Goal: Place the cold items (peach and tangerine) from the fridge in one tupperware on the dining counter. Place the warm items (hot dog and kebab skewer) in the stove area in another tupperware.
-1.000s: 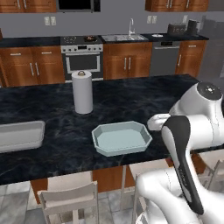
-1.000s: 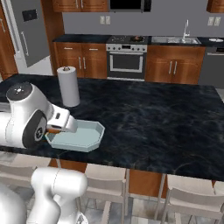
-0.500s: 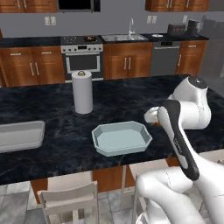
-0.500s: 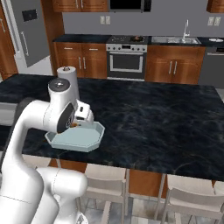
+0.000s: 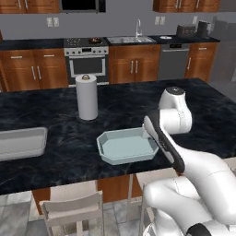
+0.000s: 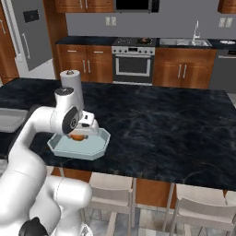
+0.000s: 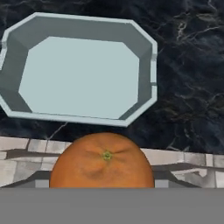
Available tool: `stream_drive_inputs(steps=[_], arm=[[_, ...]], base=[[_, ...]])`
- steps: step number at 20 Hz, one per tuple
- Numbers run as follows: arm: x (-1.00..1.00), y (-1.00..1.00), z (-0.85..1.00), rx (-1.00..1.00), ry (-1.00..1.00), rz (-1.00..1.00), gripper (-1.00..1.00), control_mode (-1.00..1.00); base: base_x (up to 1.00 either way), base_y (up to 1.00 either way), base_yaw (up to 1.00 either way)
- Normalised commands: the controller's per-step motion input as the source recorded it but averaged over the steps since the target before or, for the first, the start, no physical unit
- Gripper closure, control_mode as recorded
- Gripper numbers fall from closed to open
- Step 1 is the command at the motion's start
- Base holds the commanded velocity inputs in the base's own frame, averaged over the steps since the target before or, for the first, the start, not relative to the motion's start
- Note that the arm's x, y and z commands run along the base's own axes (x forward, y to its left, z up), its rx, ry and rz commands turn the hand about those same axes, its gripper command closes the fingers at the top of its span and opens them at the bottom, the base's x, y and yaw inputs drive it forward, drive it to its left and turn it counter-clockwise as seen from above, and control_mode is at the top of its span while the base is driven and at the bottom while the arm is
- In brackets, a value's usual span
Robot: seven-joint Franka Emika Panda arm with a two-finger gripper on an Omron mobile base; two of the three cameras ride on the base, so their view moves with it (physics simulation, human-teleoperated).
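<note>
Your arm reaches over the dark table beside an empty container.

You see the pale blue container near the table's front edge, with the white arm bent just to its right and covering its right rim. A paper towel roll stands upright behind it to the left, well apart. A grey tray lies at the left edge. Across the room you have the stove and sink; a chair sits below.
</note>
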Motion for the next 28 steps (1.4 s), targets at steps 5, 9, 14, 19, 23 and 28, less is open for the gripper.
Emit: stream_drive_inputs(steps=[5,9,14,19,23,28], arm=[[0.55,0.0,-0.37,0.0,0.08,0.04,1.0,-1.0],[0.5,0.0,-0.42,0.0,0.03,0.08,1.0,-1.0],[0.51,0.0,-0.43,0.0,0.05,0.08,1.0,-1.0],[0.41,0.0,-0.42,0.0,0.06,0.08,1.0,-1.0],[0.27,0.0,-0.3,0.0,0.03,0.05,1.0,-1.0],[0.21,0.0,-0.25,0.0,0.01,0.01,1.0,-1.0]], base=[[0.0,0.0,0.0],[0.0,0.0,0.0],[0.0,0.0,0.0],[0.0,0.0,0.0],[0.0,0.0,0.0],[0.0,0.0,0.0]])
